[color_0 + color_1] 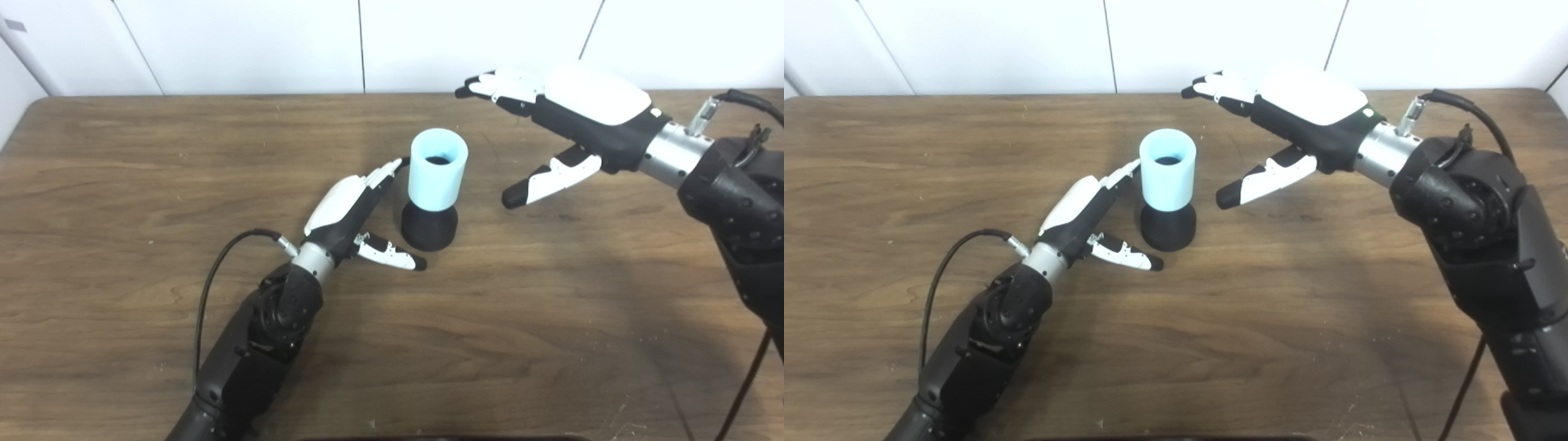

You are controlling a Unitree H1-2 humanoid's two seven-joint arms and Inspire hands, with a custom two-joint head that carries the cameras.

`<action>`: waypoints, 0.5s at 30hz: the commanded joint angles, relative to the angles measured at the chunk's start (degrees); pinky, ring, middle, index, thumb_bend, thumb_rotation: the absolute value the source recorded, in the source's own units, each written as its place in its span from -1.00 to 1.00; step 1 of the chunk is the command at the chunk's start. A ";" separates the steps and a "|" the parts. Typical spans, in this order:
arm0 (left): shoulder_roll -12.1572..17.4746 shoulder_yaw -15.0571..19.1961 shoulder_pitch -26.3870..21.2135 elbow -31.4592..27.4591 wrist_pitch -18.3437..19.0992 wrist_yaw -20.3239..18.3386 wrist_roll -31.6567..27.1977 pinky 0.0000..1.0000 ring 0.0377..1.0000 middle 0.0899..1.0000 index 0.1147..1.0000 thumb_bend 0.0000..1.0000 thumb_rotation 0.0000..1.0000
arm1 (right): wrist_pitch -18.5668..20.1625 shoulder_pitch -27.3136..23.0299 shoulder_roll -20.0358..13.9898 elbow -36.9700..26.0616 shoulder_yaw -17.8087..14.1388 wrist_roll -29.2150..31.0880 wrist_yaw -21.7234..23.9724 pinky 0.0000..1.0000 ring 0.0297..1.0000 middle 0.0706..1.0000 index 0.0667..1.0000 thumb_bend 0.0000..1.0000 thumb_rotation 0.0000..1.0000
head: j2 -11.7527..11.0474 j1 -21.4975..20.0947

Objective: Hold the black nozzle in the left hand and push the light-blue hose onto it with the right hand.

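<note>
Light-blue hose (437, 173) was recorded seated upright on black nozzle (429, 226), mid-table (122, 184). Left hand (355, 211) and right hand (569, 116) were noted empty, fingers (386, 171) spread. Hose was judged light and pliable, best gripped around its wall.

Likely a lab: bare wooden table (122, 184) against plain white wall panels (245, 43).
</note>
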 commanded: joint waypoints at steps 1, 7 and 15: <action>0.92 1.22 1.26 1.61 1.92 -0.17 -0.25 1.00 1.00 1.00 1.00 1.00 -0.68 | -1.30 -1.96 -0.51 -0.19 -0.83 0.50 -1.49 0.72 0.92 0.89 0.87 0.40 0.99 | 0.09 0.18; 0.82 2.20 1.21 1.12 0.64 1.82 0.58 1.00 0.99 0.97 1.00 1.00 -0.68 | -2.05 -2.20 -0.57 0.46 -0.73 0.38 -1.60 0.72 0.92 0.88 0.87 0.40 0.98 | 0.05 0.33; 1.06 2.45 1.23 0.64 1.05 0.80 -0.38 0.91 0.97 0.93 1.00 1.00 -0.64 | -2.34 -2.26 -0.73 0.75 -0.91 0.60 -1.37 0.72 0.92 0.88 0.87 0.41 0.99 | 0.08 0.25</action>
